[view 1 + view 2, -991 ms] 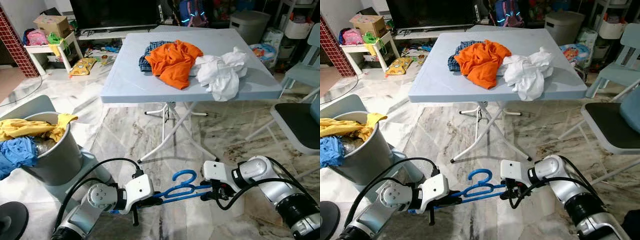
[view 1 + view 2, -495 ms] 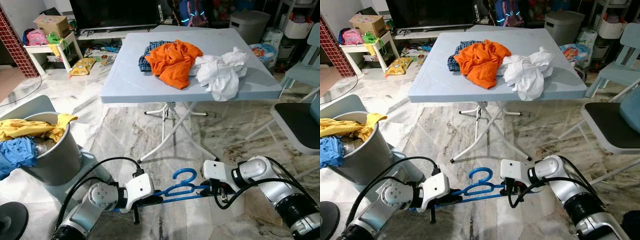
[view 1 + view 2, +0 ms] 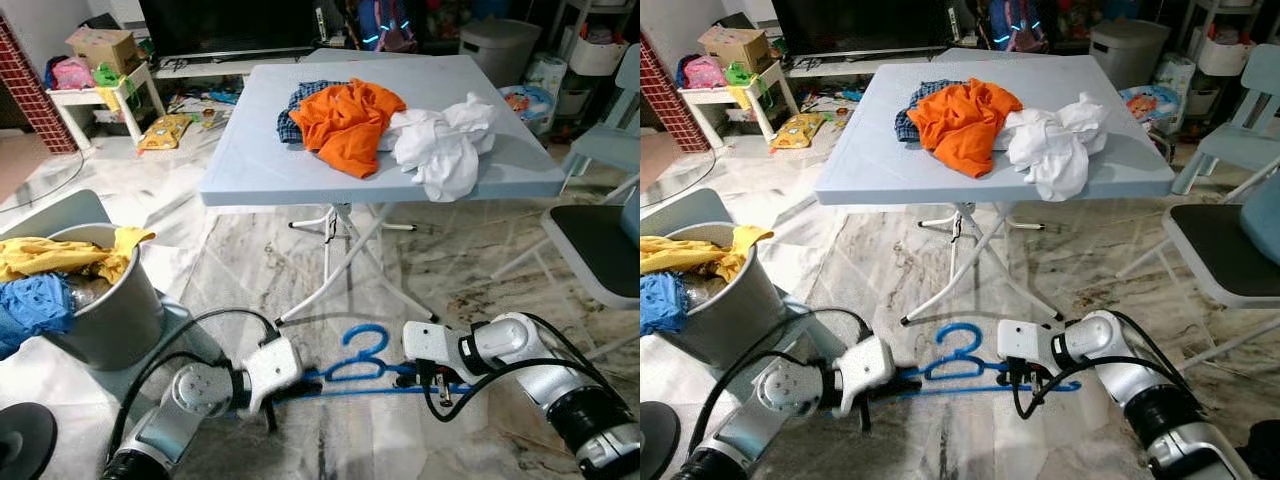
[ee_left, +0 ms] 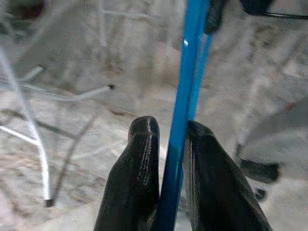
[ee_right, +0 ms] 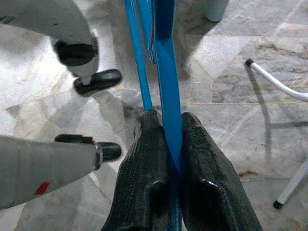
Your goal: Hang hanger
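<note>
— Where is the blue hanger (image 3: pixel 362 362)?
— Low over the marble floor (image 3: pixel 250 270), before the worktop (image 3: pixel 260 170).
— And the pincers?
— Left pincer (image 4: pixel 169 163) and right pincer (image 5: pixel 164 144) each clamp its bar.

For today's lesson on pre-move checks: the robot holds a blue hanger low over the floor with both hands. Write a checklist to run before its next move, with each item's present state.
1. Left hand closed on the blue hanger: ok, the bar sits between its fingers.
2. Right hand closed on the hanger: ok, fingers pinch the blue bar.
3. Hanger hook free of snags: ok, it stands clear above the bar.
4. Garment ready: ok, orange shirt and white cloth lie on the table.
5. Rail or rod to hang from: cannot tell, none identified.
6. Path to table: not ok, hanger is low, below the tabletop.
</note>
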Robot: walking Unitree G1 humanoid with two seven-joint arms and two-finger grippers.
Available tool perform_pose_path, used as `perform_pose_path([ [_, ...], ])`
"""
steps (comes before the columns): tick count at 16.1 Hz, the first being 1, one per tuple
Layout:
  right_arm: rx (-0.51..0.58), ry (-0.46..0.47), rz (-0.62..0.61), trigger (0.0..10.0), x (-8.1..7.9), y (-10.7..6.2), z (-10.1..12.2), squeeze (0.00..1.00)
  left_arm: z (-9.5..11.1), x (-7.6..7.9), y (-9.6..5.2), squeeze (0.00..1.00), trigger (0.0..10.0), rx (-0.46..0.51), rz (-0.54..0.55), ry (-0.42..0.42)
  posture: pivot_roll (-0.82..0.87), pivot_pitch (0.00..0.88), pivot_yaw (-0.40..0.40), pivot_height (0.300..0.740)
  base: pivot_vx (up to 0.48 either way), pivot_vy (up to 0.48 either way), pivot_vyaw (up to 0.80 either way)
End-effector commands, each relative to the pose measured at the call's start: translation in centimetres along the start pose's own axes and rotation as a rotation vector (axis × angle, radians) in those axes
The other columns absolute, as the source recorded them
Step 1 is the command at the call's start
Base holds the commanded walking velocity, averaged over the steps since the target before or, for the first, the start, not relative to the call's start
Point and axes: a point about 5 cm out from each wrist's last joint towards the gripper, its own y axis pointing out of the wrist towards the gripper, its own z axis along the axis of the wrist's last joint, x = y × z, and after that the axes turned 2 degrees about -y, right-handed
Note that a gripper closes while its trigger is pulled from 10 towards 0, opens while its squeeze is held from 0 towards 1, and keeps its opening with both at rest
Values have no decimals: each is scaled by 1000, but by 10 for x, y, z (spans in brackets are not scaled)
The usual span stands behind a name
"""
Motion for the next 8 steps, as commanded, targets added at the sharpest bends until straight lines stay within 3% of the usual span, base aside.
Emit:
perform_pose_path([
  [1, -21, 1, -93, 0, 11, -6, 0, 0, 7, -7, -4, 1000, 10000, 40, 43, 13, -172, 0, 73, 740, 0, 0, 0],
  [8, -42, 22, -233, 0, 9, 7, -7, 0, 24, -22, -15, 1000, 10000, 162, 266, 22, -166, 0, 68, 740, 0, 0, 0],
])
